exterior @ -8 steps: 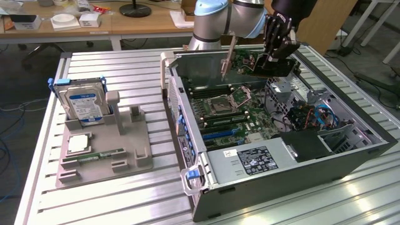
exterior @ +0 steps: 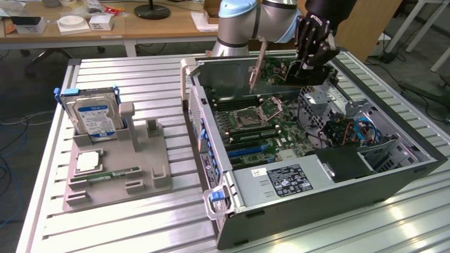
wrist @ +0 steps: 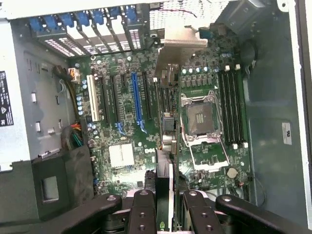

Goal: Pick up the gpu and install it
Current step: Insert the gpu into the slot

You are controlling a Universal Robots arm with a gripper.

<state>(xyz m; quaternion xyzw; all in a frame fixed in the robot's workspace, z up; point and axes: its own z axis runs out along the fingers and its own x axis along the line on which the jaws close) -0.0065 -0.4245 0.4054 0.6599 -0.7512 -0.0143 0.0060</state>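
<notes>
Tower case (exterior: 316, 211) lies open side up on the slatted table (exterior: 140, 226), its corner closest to the camera. On the exterior view's left, hard drive (exterior: 95, 117) stands upright in the grey holder (exterior: 140, 158) with the memory stick (exterior: 113, 175) flat in front of it; motherboard (exterior: 281, 132) is exposed mid-frame. Toward the exterior view's right, gripper (exterior: 309, 62) is clamped on the gpu (exterior: 281, 74), held in the air over the case's far end with its bracket (exterior: 256, 68) hanging down, not seated; the wrist view has it edge-on between the blue slot (wrist: 136, 105) and the CPU socket (wrist: 201, 119).

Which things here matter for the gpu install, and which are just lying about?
In the job: gpu, gripped by the tool; motherboard; case.
Lying about: hard drive, memory stick, chip, grey tray.
</notes>
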